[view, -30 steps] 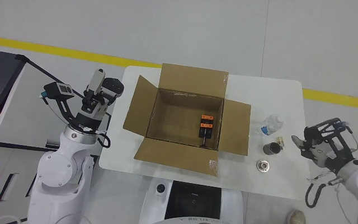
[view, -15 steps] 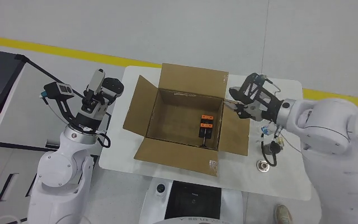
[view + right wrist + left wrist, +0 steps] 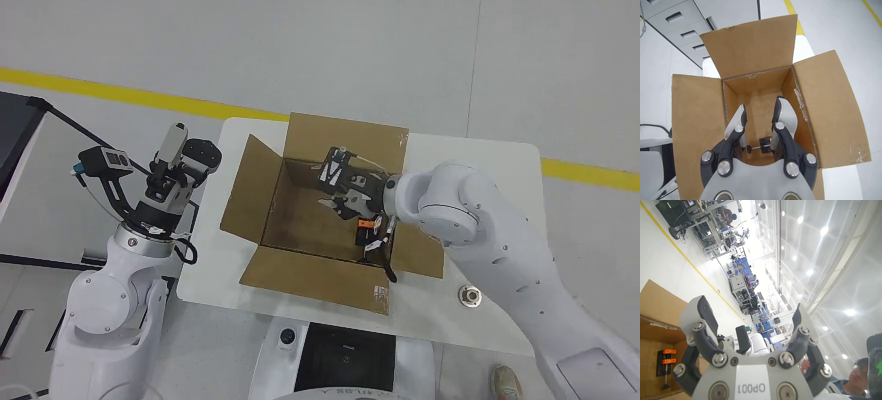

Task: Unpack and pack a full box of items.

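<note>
Box (image 3: 310, 275) flaps spread | clamp (image 3: 664, 364) inside | right jaws open above box | left jaws open, upturned

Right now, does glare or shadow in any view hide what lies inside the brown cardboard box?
Top view: the brown cardboard box shades its own floor mildly. Left wrist view: ceiling lamps glare behind the left gripper, yet the small black-and-orange vise shows plainly. Right wrist view: even light; the right gripper has fingers covering part of the vise.
</note>
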